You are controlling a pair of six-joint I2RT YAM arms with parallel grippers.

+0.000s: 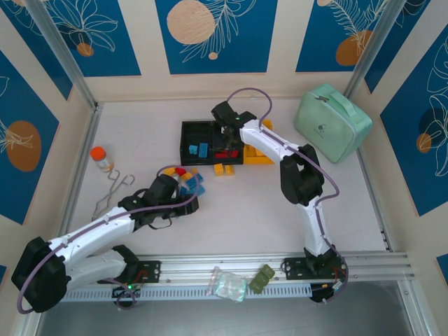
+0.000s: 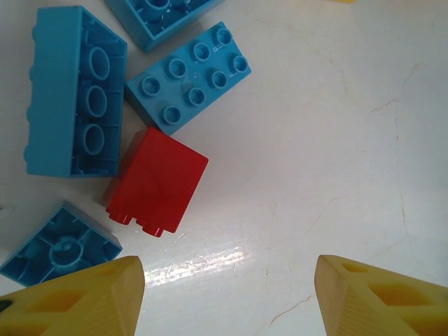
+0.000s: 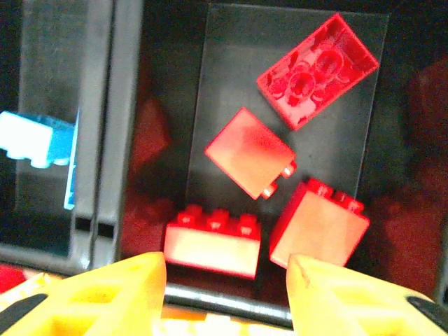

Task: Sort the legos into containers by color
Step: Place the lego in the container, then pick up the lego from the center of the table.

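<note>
The left hand (image 2: 227, 283) hangs low over the loose pile of legos (image 1: 187, 180) near the middle of the tabletop (image 1: 280, 224). Its 2 yellow fingers (image 2: 84, 297) are spread wide with bare tabletop between them, so it holds nothing and touches nothing. Just ahead of the fingertips, 1 red brick (image 2: 157, 182) lies on its side, right against a blue brick (image 2: 73, 94) turned hollow side up. A studs-up blue brick (image 2: 190, 77) sits just beside them, and another hollow-side-up blue brick (image 2: 59, 245) lies close to one finger.

The right hand (image 3: 225, 280) is over the row of 3 containers (image 1: 210, 124) toward the far edge of the tabletop, above the middle black bin (image 3: 224, 70). Its fingers (image 3: 105, 294) are parted and the gap between them is empty, so it is pinching nothing. In that bin below it lie 4 red bricks (image 3: 250, 152), 1 of them hollow side up at the far corner and 2 near the front wall. The left black bin (image 1: 184, 140) holds blue bricks (image 1: 199, 149), and the yellow bin (image 1: 260, 155) closes the row on the right. 2 yellow bricks (image 1: 224, 169) lie on the tabletop just in front of the bins.
</note>
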